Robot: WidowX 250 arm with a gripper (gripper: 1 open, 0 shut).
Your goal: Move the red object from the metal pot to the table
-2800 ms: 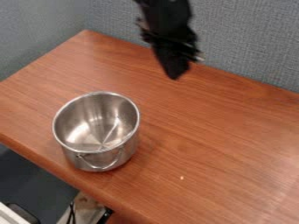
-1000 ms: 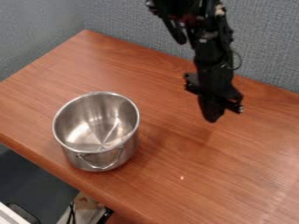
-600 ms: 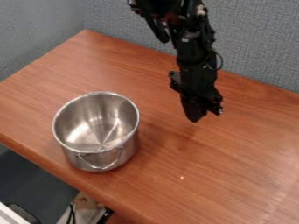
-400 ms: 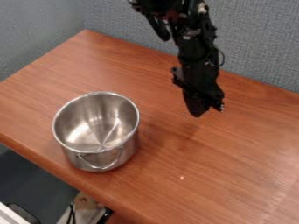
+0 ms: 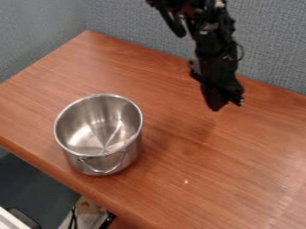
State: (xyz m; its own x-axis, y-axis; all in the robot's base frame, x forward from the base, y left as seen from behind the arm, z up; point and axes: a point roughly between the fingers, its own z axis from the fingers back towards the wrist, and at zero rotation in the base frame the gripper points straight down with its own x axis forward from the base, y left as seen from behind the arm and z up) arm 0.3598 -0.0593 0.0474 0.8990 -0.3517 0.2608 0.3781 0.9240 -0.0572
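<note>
Wooden table (image 5: 239, 170) bears metal pot (image 5: 100, 134), well left of tool (image 5: 216, 104).

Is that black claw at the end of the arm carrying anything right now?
No. The gripper is shut with nothing visible between its jaws, hanging above the bare table. The metal pot looks empty, and no red object is in view.

A grey wall (image 5: 72, 22) with a fine, carpet-like texture stands behind, filling the upper left and the top right corner. At the bottom left, a dark floor (image 5: 30, 192) shows, with a pale object (image 5: 14, 220) at the lower corner and some blurred light-coloured pieces (image 5: 89, 215) beside it, too unclear to identify.
</note>
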